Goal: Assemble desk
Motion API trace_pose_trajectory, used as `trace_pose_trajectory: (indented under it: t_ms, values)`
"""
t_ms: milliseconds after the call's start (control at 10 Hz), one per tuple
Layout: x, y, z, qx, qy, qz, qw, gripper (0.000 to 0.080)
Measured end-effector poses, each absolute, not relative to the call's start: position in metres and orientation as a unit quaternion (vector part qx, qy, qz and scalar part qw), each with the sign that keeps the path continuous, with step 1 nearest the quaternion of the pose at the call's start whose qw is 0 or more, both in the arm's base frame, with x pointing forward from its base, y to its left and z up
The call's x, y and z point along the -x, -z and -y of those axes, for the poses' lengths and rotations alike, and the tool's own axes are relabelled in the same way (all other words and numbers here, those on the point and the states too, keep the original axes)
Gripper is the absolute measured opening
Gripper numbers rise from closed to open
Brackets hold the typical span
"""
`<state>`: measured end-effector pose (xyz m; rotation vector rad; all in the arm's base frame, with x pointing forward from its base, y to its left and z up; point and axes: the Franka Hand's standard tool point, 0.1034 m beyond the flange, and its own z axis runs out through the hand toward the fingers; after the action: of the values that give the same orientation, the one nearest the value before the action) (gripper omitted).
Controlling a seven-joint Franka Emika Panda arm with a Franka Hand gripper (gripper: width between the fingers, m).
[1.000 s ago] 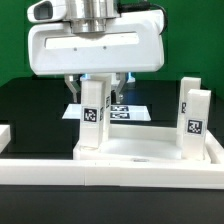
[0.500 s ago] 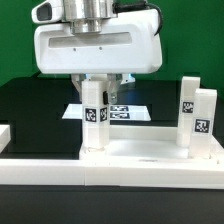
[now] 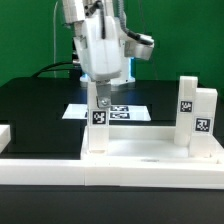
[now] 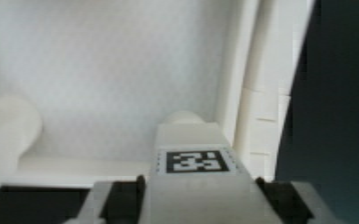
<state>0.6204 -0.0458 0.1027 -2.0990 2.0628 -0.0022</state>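
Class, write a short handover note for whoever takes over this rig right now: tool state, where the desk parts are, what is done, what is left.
Tool: around the top of the near leg; it is clamped.
Desk top: lying flat against the white border bars.
Legs: four stand upright on the top, one under the tool, one at the wrist view's left and two at the exterior view's right.
Left: how firmly the legs are seated cannot be judged.

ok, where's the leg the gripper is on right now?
The leg stands upright on the desk top near its corner on the exterior view's left, under the gripper, with the marker board just behind it.
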Motion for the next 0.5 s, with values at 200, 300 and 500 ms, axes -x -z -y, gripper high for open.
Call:
trace_pose_trajectory:
  t_ms: [200, 300, 500]
  values:
    - [-0.6205, -0.1025, 0.0461, 0.702, 0.000, -0.705, 0.099, 0.0288]
    - [-0.6205, -0.1025, 0.0460, 0.709, 0.001, -0.698, 0.099, 0.0331]
    - [-0.6181, -0.0997, 0.0459, 0.783, -0.002, -0.615, 0.094, 0.0546]
